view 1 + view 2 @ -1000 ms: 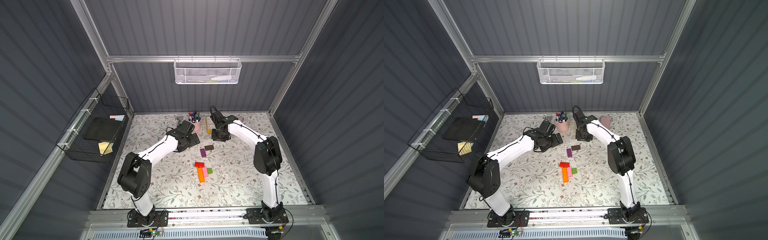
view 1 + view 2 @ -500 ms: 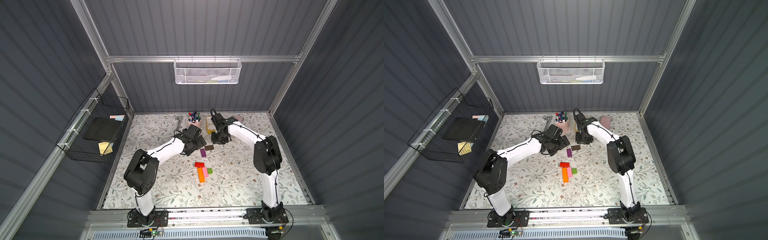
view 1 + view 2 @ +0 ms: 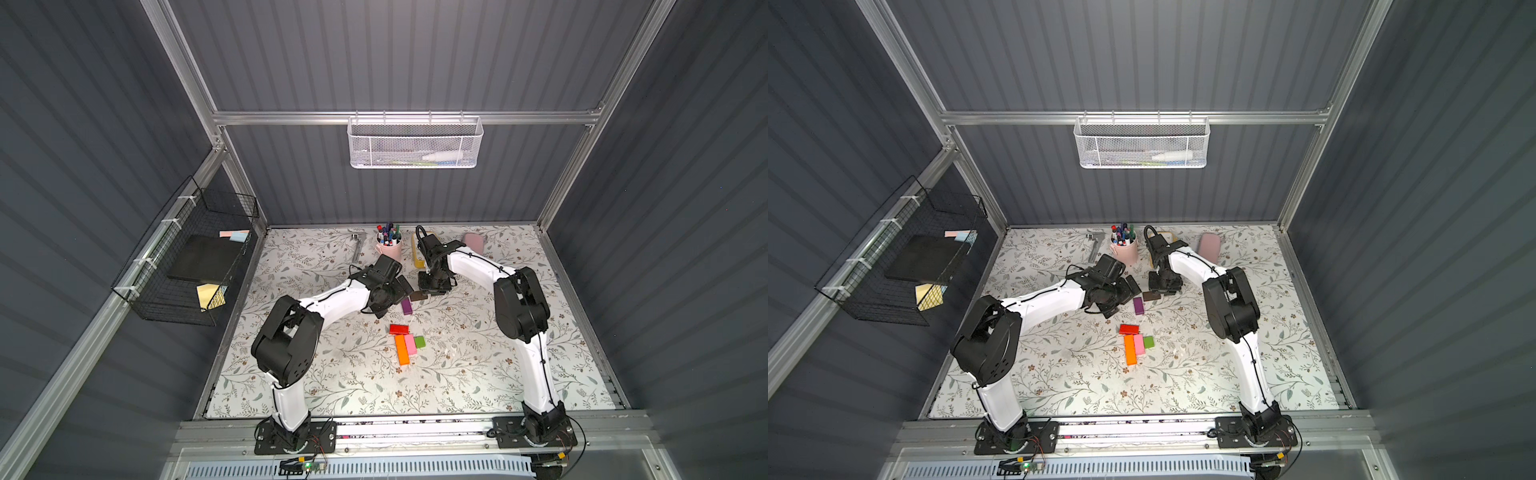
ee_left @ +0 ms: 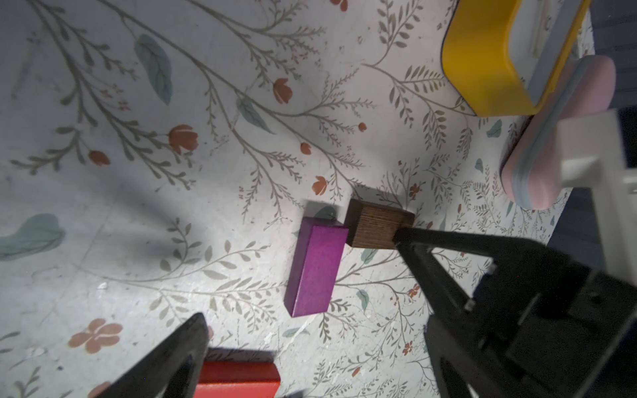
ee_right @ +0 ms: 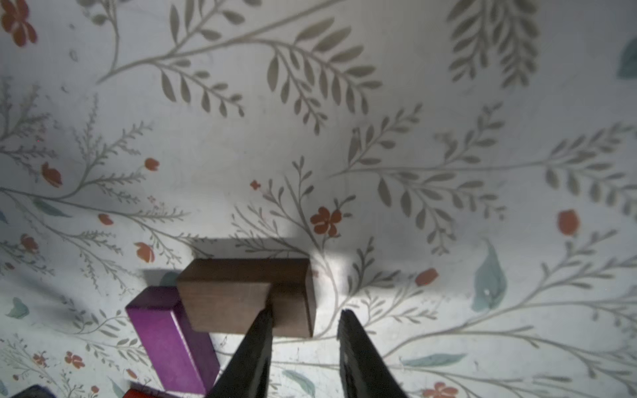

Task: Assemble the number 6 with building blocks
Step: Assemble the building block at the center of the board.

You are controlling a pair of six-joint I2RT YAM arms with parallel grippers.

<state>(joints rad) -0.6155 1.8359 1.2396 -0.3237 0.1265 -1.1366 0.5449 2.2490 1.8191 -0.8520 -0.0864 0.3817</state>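
Note:
The dark brown block [image 3: 419, 296] lies flat with one end touching the purple block [image 3: 406, 305]; both also show in the right wrist view, brown block [image 5: 246, 296] and purple block [image 5: 172, 337]. My right gripper [image 5: 306, 317] is part open and holds nothing, one fingertip resting against the brown block's far end. My left gripper [image 4: 315, 320] stands open just above the purple block [image 4: 317, 265], left of the brown block [image 4: 375, 227]. Nearer the front, the red block [image 3: 399, 329] lies across the top of the orange [image 3: 401, 350], pink [image 3: 410, 344] and green [image 3: 419, 341] blocks.
A pink pen cup [image 3: 389, 249], a yellow clock [image 3: 417, 253] and a pale pink case [image 3: 473, 241] stand along the back, close behind both grippers. A metal tool [image 3: 357, 247] lies left of the cup. A wire basket [image 3: 195, 266] hangs on the left wall.
My left arm has swung right and forward, bringing its open gripper over the purple block. My right gripper has come slightly forward to the brown block. The blocks have not moved.

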